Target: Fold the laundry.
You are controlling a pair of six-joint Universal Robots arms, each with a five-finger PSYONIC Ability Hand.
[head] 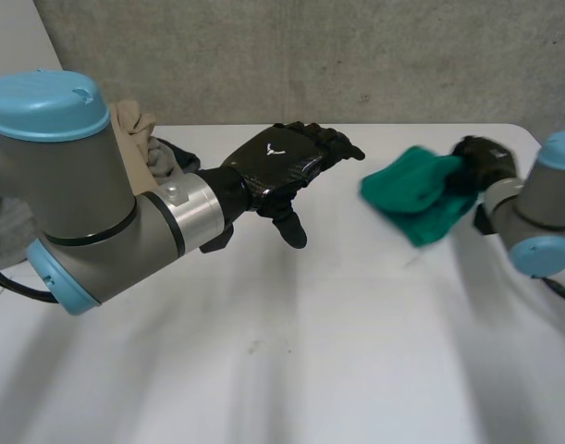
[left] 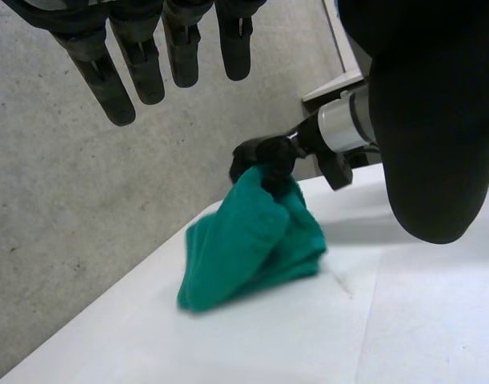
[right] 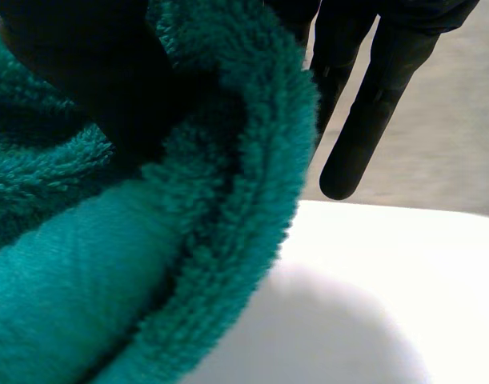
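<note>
A green towel (head: 416, 190) lies bunched at the right of the white table (head: 310, 351), its right end pulled up off the surface. My right hand (head: 485, 162) is shut on that raised end. In the right wrist view the thumb (right: 92, 72) presses into the towel's (right: 148, 240) plush fold while one finger (right: 372, 120) sticks out past it. My left hand (head: 277, 166) hovers open over the table's middle, left of the towel and apart from it. The left wrist view has its straight fingers (left: 116, 72) above the towel (left: 244, 248), with the right hand (left: 264, 156) at the towel's peak.
A pile of other laundry sits at the back left behind my left arm: a beige cloth (head: 134, 125) and a dark one (head: 171, 157). A grey concrete wall (head: 356, 55) runs along the table's far edge.
</note>
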